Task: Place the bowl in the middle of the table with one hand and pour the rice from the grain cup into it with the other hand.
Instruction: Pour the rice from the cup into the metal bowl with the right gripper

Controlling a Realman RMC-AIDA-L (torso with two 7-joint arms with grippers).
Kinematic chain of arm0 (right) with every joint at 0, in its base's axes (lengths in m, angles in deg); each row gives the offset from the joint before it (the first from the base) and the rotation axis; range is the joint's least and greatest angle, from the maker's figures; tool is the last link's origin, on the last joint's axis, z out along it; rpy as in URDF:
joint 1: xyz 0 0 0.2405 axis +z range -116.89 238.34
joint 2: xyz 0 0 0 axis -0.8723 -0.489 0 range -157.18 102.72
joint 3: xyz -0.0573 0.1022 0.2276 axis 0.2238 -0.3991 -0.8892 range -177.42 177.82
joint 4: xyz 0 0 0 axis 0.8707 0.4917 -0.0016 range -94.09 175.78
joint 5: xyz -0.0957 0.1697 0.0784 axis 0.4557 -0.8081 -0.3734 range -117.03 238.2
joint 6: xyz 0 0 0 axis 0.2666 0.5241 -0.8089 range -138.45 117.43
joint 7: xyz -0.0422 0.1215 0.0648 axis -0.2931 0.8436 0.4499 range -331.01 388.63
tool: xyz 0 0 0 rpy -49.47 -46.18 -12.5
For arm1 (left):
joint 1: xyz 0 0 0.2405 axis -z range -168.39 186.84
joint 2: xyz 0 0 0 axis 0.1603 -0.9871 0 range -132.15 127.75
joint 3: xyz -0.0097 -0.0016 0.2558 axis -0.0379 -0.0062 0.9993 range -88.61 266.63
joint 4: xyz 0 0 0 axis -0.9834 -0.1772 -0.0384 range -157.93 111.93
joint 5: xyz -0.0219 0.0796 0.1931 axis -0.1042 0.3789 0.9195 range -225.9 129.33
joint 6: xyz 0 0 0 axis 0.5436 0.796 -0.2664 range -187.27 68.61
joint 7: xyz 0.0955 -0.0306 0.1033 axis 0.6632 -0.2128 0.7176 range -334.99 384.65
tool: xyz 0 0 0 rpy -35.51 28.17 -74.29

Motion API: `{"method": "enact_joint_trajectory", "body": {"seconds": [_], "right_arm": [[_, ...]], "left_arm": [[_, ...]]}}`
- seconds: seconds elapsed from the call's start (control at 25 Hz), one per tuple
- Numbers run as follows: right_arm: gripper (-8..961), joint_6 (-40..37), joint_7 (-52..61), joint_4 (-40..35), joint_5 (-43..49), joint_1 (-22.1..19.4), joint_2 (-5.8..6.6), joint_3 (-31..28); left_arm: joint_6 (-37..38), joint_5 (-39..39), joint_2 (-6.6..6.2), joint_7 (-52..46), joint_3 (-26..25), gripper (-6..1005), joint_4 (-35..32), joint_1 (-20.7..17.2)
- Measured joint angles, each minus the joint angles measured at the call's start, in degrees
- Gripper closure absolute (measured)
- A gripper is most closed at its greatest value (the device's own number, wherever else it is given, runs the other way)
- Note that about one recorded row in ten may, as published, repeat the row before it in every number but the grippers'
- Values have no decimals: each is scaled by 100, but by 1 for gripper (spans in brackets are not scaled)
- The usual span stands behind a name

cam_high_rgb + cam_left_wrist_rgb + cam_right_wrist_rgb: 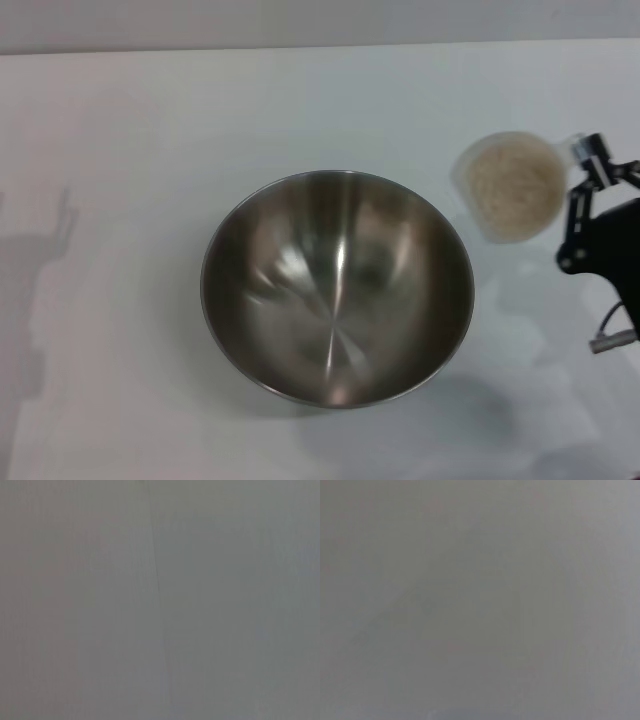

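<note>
The bowl (337, 288) sits upright and empty near the middle of the white worktop (120, 150), so the placing half of the task looks finished and the left arm is out of the head view, leaving only a faint shadow at the worktop's left side. The grain cup (510, 186) is held above the worktop to the bowl's right and a little farther back, apart from the rim, heaped with rice (514, 184) (none has reached the bowl).

The right gripper (592, 172) reaches in from the right edge, its tips at the cup's handle side, already pinching the handle.

I judge the cup is kept close so the pour needs only a short move left and tilt over the wide near rim. Open worktop lies all round the bowl; the cup's right is crowded by the arm.

Both wrist views show only blank grey.
</note>
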Motion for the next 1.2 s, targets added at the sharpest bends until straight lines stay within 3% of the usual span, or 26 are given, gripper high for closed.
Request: {"method": "enact_joint_trajectory", "body": {"seconds": [0.48, 1.2], "right_arm": [[941, 738, -2421, 553, 340, 459, 0, 3], [937, 1288, -5345, 796, 1429, 519, -23, -78]], "left_arm": [[6, -9, 0, 0, 0, 195, -8, 15], [-23, -17, 13, 0, 16, 194, -6, 54]]}}
